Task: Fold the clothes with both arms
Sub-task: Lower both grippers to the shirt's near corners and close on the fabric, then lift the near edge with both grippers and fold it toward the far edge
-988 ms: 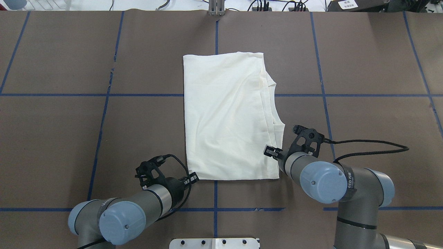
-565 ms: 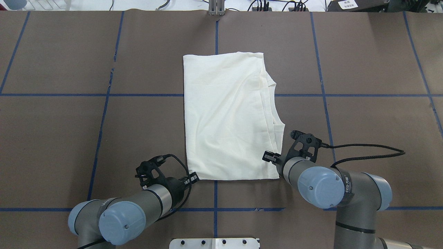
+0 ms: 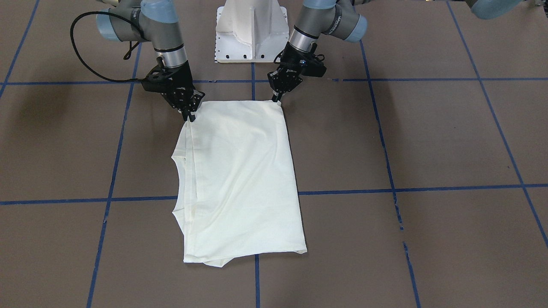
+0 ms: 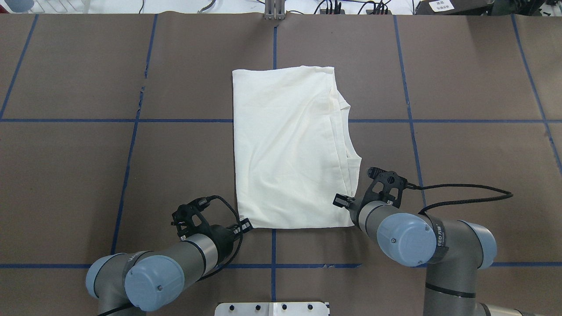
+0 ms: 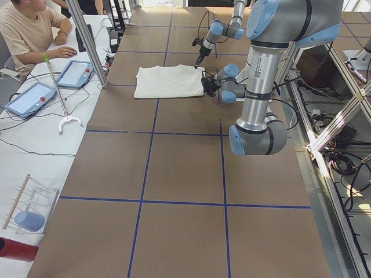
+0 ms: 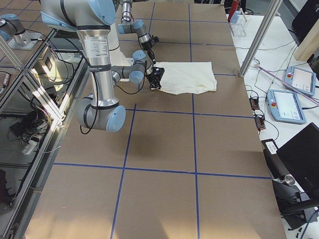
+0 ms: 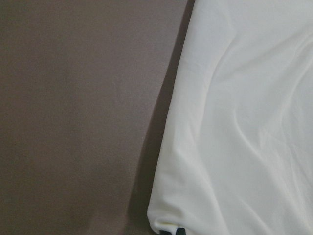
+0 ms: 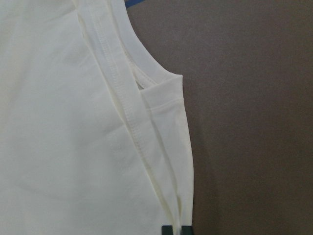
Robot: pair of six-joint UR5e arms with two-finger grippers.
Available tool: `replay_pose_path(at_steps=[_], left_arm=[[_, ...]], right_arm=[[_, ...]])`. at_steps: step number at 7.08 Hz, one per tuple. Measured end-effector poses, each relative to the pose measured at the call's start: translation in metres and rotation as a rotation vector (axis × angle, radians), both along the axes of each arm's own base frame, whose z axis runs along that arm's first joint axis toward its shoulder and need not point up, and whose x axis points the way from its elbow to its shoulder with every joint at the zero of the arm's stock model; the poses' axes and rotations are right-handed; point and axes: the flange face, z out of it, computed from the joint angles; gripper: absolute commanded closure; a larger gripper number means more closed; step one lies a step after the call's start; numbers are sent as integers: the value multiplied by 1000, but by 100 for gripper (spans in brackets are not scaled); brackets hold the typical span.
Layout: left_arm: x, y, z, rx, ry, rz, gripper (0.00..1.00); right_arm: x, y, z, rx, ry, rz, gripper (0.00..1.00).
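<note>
**Left gripper pinching the robot-side end of the folded shirt, right gripper still closing on it**

We are looking at the shirt [image 4: 290, 149] lying folded into a tall rectangle in the middle of the table [image 4: 483, 66], plain cream side up. Its neckline [image 8: 122, 73] is opening along the right long edge. One short edge is facing the table's far edge, and the other is facing the robot-side edge.

The left arm [image 4: 175, 256] is reaching in low from the robot-side edge, with its forearm angled toward the centre and its wrist tipped down. The left gripper [image 4: 246, 226] is meeting the shirt's robot-side left corner. Its fingers are drawn narrow and are pinching that corner, which is puckering in the left wrist view.

The right arm [image 4: 404, 235] is coming in from the other side, elbow bent above the table and wrist also turned down. The right gripper [image 4: 340, 201] is sitting on the shirt's right long edge, near its robot-side corner. Its fingertips [image 8: 167, 229] are still closing, with the layered hem between them. A black cable [image 4: 465, 189] is looping from that wrist out over the table.

A dark band on each forearm is carrying pale lettering, which we cannot read with any confidence.
</note>
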Motion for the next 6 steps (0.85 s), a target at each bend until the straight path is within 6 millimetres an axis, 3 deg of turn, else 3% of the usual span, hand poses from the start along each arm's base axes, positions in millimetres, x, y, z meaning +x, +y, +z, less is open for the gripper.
replay_pose_path(at_steps=[3,4,6], left_arm=[[-4,0,-5,13,-2,7,100],[-17,2,-23,45,-12,27,100],[-77,16,-90,68,-13,118,100]], right_arm=[[4,2,-6,3,-12,-2,100],[16,6,-21,4,-27,-6,100],[63,32,-83,-36,-73,-38,100]])
